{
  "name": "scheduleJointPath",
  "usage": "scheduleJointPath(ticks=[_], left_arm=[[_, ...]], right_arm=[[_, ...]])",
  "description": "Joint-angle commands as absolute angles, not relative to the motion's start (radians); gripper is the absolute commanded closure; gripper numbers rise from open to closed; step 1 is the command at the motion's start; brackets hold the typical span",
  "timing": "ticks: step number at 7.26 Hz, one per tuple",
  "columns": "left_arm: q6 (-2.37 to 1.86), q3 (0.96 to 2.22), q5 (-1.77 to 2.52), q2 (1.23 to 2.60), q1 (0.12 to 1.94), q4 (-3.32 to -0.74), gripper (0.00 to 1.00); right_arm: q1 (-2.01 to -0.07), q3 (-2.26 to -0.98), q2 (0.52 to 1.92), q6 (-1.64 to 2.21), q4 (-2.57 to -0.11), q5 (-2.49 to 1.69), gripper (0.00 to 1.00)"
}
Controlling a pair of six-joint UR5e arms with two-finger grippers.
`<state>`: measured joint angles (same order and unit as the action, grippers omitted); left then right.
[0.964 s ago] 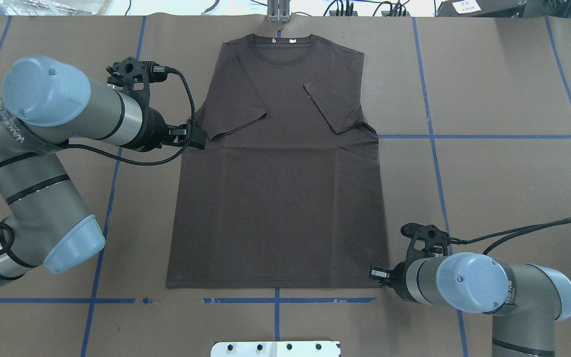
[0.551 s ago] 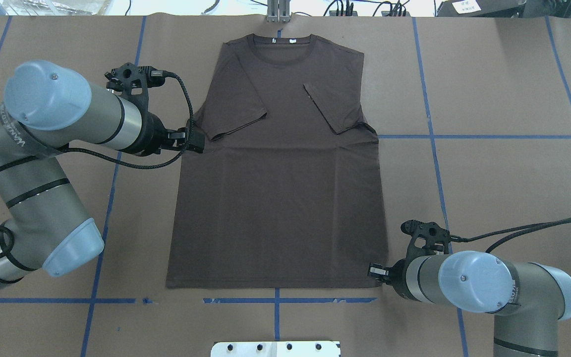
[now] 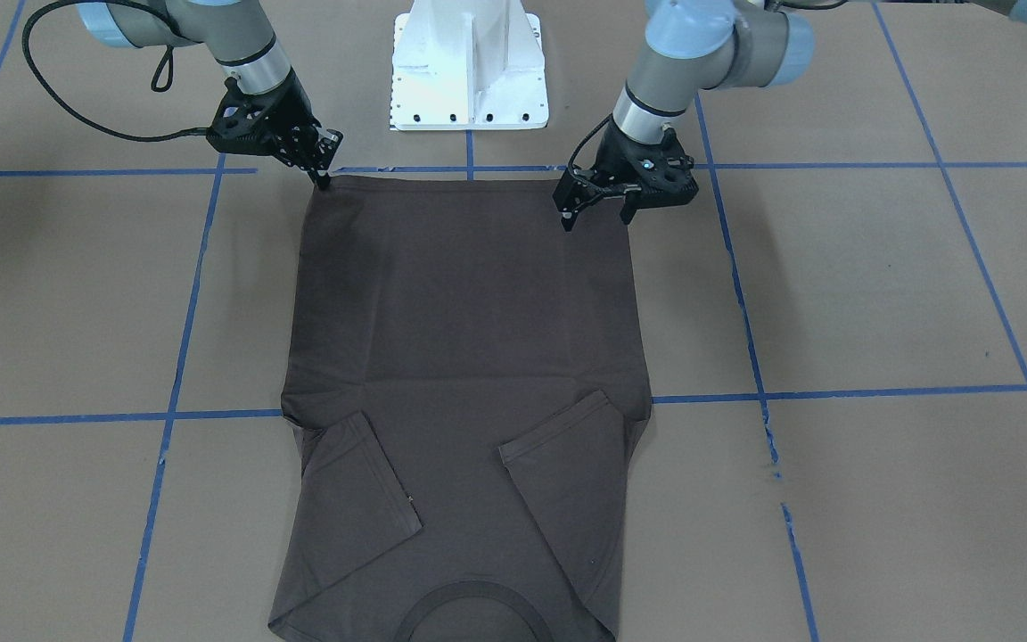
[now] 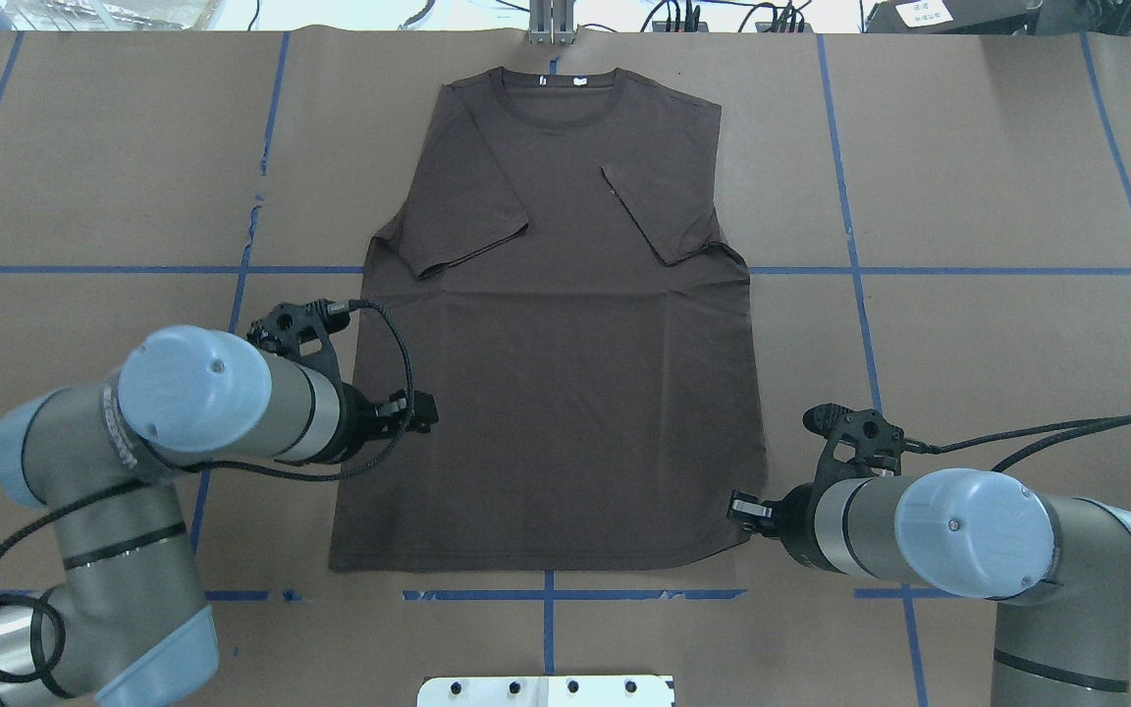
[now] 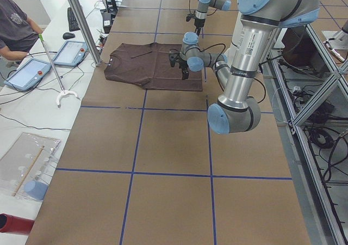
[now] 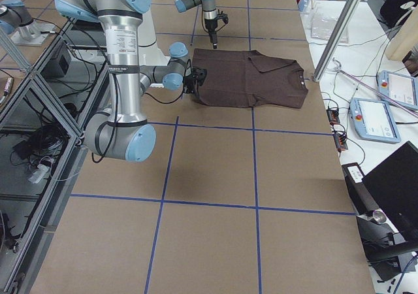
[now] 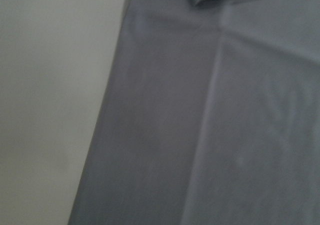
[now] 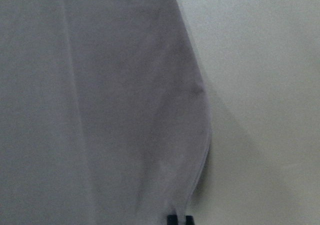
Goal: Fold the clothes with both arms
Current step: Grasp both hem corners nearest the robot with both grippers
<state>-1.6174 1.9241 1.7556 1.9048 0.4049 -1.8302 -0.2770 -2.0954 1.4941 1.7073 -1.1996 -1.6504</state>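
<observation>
- Right gripper (image 3: pixel 324 178), in the front-facing view, had its jaws drawn together on the hem corner of the T-shirt (image 3: pixel 469 339), apparently pinching the cloth. The left gripper (image 3: pixel 596 214) hung over the hem's other end, jaws spread wide and holding nothing.
- Overhead, the T-shirt (image 4: pixel 565 393) lay flat on the table (image 4: pixel 968 344), collar away from the robot, both sleeves folded in onto the chest. Right gripper (image 4: pixel 740 511) sat at the near hem corner; the left gripper (image 4: pixel 425 414) was over the shirt's side edge.
- Left wrist view, blurred: only the shirt's edge against bare table.
- Right wrist view: the hem corner rose slightly towards two dark fingertips (image 8: pixel 172 219), close together at the bottom edge.
</observation>
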Motion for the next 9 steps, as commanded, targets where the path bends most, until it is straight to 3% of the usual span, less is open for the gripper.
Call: scheduleJointPath(ticks=[1, 4, 9], left_arm=[[-1.735, 1.934, 1.7, 1.84, 0.303, -1.827, 0.0], [-1.773, 2.038, 1.683, 1.7, 0.249, -1.824, 0.0], [-1.786, 1.982, 1.684, 1.747, 0.218, -1.824, 0.0]], right_arm=[[-0.293, -2.109, 1.486, 1.707, -1.197, -1.654, 1.0], [-0.298, -2.109, 1.485, 1.707, -1.193, -1.654, 1.0], [-0.305, -2.114, 1.491, 1.707, -1.193, -1.655, 1.0]])
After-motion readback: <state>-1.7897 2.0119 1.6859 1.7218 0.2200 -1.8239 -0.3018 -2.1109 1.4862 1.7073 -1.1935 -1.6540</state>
